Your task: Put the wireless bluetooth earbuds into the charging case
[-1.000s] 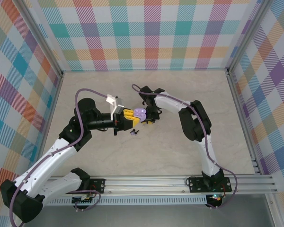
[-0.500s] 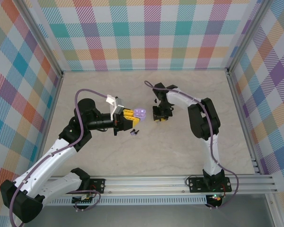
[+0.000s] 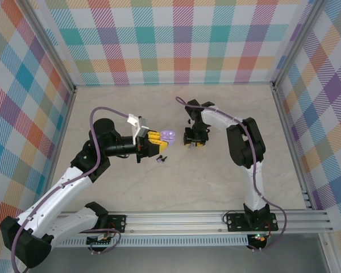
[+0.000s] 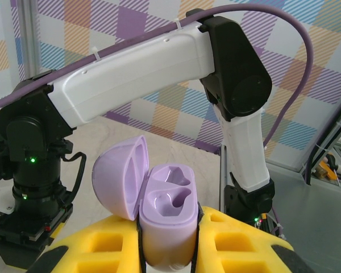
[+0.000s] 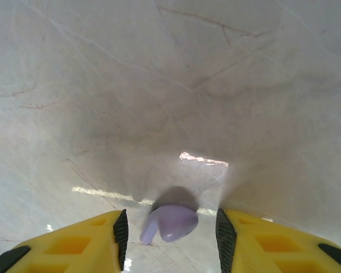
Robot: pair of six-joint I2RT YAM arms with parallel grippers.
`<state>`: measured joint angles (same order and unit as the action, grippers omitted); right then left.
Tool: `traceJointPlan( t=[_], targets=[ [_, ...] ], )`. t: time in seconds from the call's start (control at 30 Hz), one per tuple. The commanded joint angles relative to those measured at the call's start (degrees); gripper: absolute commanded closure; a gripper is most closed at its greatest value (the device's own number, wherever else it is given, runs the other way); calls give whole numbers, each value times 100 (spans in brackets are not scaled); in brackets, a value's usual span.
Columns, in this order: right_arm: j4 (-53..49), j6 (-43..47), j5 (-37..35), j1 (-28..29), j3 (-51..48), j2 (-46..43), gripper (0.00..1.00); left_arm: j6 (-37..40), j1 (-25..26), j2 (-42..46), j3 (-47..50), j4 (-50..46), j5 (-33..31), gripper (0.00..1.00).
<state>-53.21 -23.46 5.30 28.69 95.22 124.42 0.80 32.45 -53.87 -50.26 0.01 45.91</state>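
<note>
The right gripper (image 3: 194, 140) has drawn back from the case (image 4: 166, 219) to the right and now sits low over the middle of the table (image 5: 159, 85). Its jaws have just parted. A lavender earbud (image 5: 169, 223) lies on the table between its fingers, clear of both pads, so nothing is gripped.

The left gripper (image 3: 159, 142) has not moved. It stays clamped on the case, holding it open and above the table just left of centre, with nothing inside. Two more loose pieces (image 3: 161, 160), one lavender and one black, lie on the table just nearer the near edge than the case.

The earbud looks to have been let go rather than seated, so no insertion has been made. The right gripper will likely need a fresh grasp before returning to the case.
</note>
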Motion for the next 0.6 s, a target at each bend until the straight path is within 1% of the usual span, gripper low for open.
traceJointPlan(
  t=[0.0, 0.07, 0.23, 0.3, 0.57],
  targets=[
    [95, -684, 191, 28, -110, -157, 53, -90, -19, 12, 8, 130, 31, 86],
    [92, -949, 156, 23, -92, -159, 56, -89, -19, 5, -5, 131, 40, 86],
    [64, -1477, -45, 32, -109, -175, 57, -76, -26, -4, 6, 106, 30, 86],
    [64, -1587, -29, 47, -111, -166, 59, -80, -19, -18, 6, 106, 42, 86],
    [-1, -1731, -64, 142, -74, -120, 59, -74, -19, -19, 22, 147, 49, 86]
  ],
)
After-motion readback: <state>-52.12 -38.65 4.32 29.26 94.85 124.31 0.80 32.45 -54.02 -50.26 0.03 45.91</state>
